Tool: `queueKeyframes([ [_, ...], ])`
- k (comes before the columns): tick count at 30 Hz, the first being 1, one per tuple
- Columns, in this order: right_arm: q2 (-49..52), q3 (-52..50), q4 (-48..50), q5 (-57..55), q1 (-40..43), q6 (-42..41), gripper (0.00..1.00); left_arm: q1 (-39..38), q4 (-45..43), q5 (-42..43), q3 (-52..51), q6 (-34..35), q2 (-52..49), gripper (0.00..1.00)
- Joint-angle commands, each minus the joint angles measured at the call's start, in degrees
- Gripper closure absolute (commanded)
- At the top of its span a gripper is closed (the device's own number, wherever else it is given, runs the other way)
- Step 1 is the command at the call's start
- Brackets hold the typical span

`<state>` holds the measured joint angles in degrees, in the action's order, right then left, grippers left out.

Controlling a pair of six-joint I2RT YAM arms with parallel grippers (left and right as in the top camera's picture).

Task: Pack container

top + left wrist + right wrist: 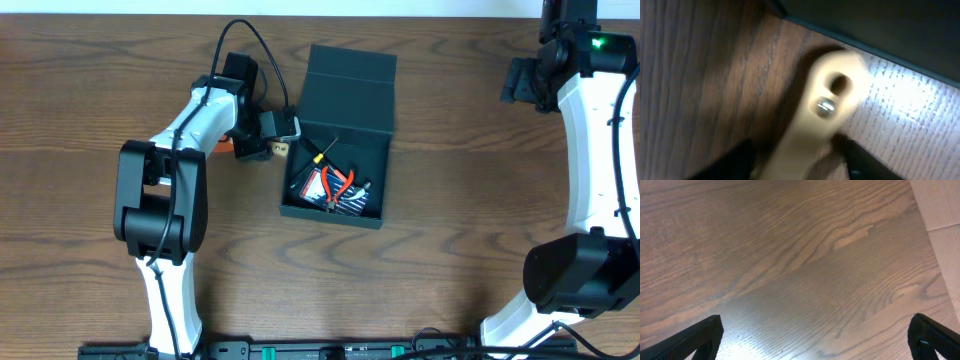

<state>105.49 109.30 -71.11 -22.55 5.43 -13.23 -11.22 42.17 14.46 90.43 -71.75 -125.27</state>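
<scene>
The dark teal container (372, 120) stands open at the table's middle, its flap lid (350, 72) folded back. Inside lie red-handled pliers (338, 183), a yellow-handled screwdriver (318, 153) and a striped item. My left gripper (275, 135) is just left of the container's left wall. In the left wrist view my left gripper (797, 165) is closing on a beige tool handle (827, 95) with a hole and a screw, close to the container's wall (880, 25). My right gripper (522, 80) is open and empty over bare table at the far right, as the right wrist view (815, 340) shows.
A small orange piece (222, 147) shows beside the left wrist. A black cable (250, 40) loops over the left arm. A pale surface (945, 230) lies past the table's edge in the right wrist view.
</scene>
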Motion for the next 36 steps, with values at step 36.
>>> queueKeyframes([
  [36,-0.26,0.81,-0.04,-0.74,0.11,-0.44,0.01,8.09,-1.40,-3.10,5.81,10.49,-1.11,0.94],
])
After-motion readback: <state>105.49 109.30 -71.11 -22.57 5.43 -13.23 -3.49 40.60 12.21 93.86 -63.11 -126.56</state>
